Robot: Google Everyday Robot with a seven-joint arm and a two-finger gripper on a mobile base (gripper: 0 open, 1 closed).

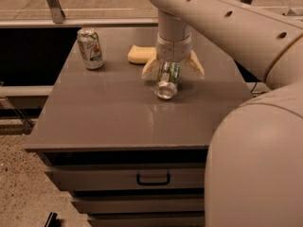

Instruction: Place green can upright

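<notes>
- Cream two-finger gripper (173, 74) low over the grey metal tabletop (109, 117), fingers (150, 69) spread wide, clamping nothing.
- Green aluminium drink can (167, 81) lies on its side between them, silver end toward camera.

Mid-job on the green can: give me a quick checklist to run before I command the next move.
1. Green aluminium drink can upright: not ok, it lies on its side, silver end toward the camera.
2. Gripper over the can: ok, its fingers straddle it.
3. Fingers closed on the can: not ok, they are spread wide with gaps on both sides.
4. Yellow sponge clear of the fingers: cannot tell, it sits close behind one.
5. Upright silver-white can out of the way: ok, it stands apart near the far corner of the grey table.
</notes>
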